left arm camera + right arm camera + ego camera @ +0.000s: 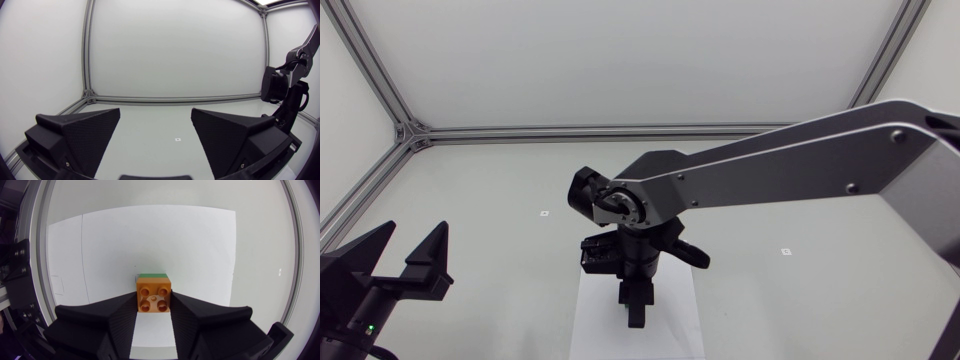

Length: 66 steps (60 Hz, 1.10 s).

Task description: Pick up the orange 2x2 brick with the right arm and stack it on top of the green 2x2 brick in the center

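Right gripper (154, 303) clamps orange brick (153, 295) over green brick (153, 275), wrist view only; left gripper (156, 115) gapes empty

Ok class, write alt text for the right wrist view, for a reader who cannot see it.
The right gripper is shut on an orange 2x2 brick, studs facing the camera. The edge of a green brick shows just ahead of it, over a white sheet on the table.

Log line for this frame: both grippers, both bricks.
right gripper: shut on orange brick | green brick: edge showing beneath it, seating unclear | left gripper: open, empty
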### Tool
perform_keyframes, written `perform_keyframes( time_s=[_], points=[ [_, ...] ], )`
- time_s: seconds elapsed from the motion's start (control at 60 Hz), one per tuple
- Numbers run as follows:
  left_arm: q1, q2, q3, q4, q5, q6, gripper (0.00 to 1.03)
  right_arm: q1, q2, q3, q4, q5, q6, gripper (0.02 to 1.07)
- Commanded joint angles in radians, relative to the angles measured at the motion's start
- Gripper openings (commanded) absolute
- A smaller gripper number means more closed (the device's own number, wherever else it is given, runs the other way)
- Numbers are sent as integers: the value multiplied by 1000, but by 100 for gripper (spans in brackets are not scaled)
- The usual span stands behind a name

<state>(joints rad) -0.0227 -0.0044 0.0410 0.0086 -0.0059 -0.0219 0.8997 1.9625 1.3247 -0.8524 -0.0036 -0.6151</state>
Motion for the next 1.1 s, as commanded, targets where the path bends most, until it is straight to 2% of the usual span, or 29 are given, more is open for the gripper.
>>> perform_keyframes(
  time_s=[0.0,0.333,1.083],
  points=[
    [3,-8,-41,-13,4,13,99,-18,76,-90,-20,-4,-31,8],
    [3,-8,-41,-15,4,13,99,1,29,-114,-8,-18,-40,8],
    [3,-8,-41,-13,4,13,99,24,47,-47,-20,-19,-15,8]
  ],
)
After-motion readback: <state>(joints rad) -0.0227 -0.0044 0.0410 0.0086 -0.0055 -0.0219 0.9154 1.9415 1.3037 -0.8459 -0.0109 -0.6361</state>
